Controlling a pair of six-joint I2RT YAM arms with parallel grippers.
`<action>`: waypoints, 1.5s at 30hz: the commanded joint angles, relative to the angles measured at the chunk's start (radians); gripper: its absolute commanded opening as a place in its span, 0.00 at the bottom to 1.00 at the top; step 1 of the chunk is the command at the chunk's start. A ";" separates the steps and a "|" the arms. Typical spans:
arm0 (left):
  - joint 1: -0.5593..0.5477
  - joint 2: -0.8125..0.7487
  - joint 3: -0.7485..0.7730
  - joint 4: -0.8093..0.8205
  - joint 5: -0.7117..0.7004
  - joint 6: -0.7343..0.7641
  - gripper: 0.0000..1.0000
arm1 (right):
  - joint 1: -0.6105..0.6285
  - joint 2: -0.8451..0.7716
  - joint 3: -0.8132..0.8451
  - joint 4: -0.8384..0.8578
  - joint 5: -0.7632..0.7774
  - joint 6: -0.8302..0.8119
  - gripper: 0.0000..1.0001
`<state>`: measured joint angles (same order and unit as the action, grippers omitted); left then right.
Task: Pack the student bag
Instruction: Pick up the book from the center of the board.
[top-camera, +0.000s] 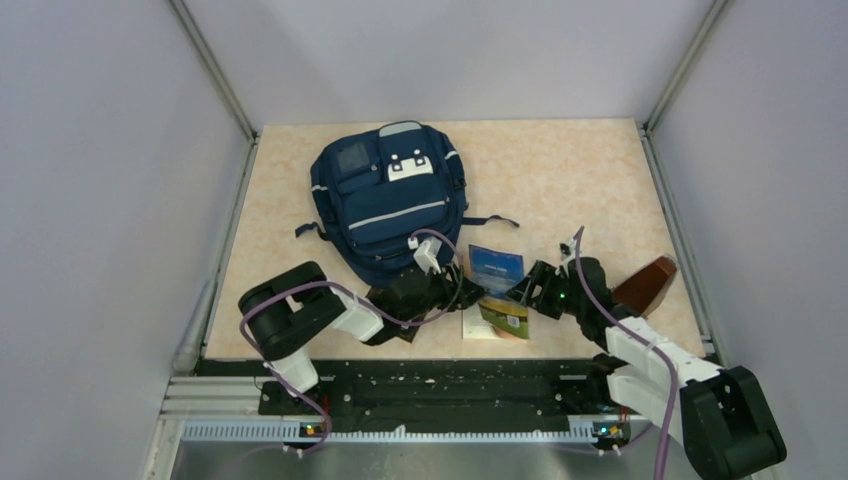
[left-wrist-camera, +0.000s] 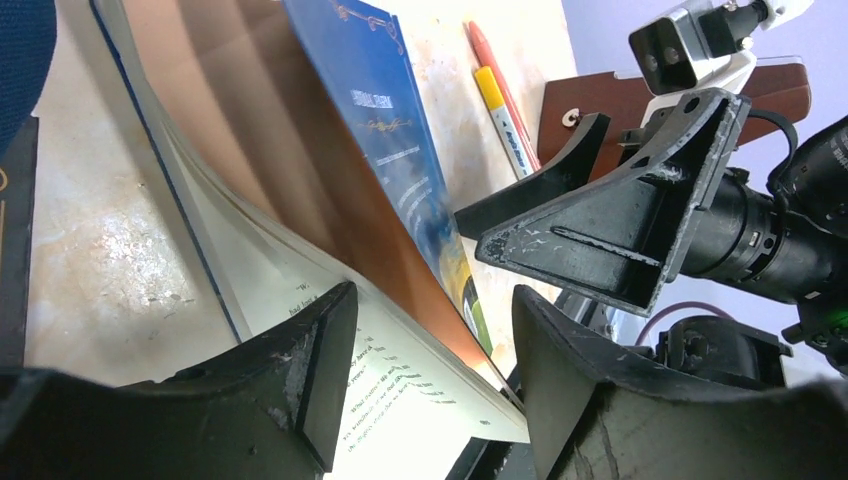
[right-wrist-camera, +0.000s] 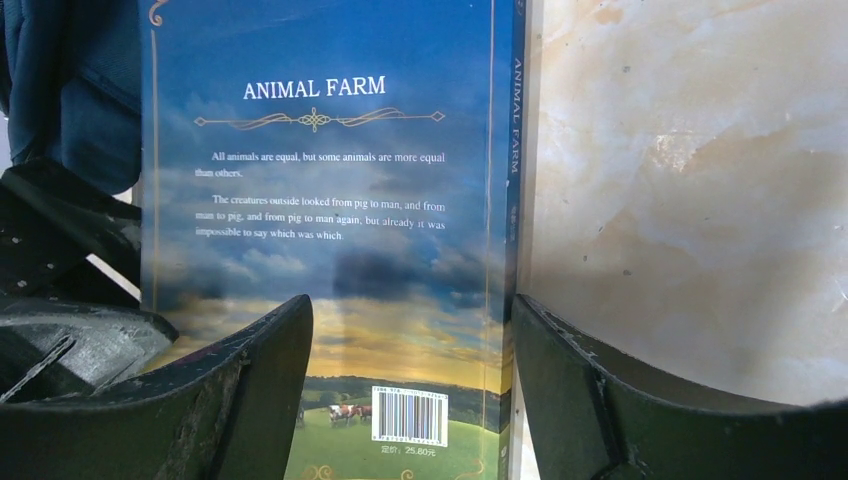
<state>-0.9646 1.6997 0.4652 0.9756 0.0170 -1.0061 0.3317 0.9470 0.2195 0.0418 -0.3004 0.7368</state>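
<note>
The overhead view showed the student bag (top-camera: 385, 195): one navy fabric backpack lying flat on the far half of the marbled beige surface (top-camera: 580, 180), just beyond the left arm. One paperback (right-wrist-camera: 330, 200) lay beside it. The right wrist view alone read its glossy back cover, "Animal Farm", and barcode. The left wrist view alone showed an orange pencil (left-wrist-camera: 497, 70), a yellow marker (left-wrist-camera: 502, 118) and the cover lifted off white pages. The left claw (left-wrist-camera: 430, 340) was closing astride the pages, and the right claw (right-wrist-camera: 412, 340) stood released over the cover.
</note>
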 joint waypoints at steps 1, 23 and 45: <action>-0.020 0.046 0.021 0.107 0.041 -0.053 0.62 | 0.016 -0.001 -0.033 -0.039 -0.019 0.011 0.71; -0.031 0.008 0.046 0.003 0.031 -0.047 0.31 | 0.017 -0.020 -0.024 -0.051 -0.011 0.001 0.71; -0.030 -0.451 0.026 -0.011 0.067 0.293 0.00 | 0.010 -0.439 0.133 -0.120 -0.017 -0.033 0.95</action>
<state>-0.9920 1.3830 0.4820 0.8848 0.0643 -0.8356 0.3382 0.5873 0.2802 -0.1055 -0.2897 0.7013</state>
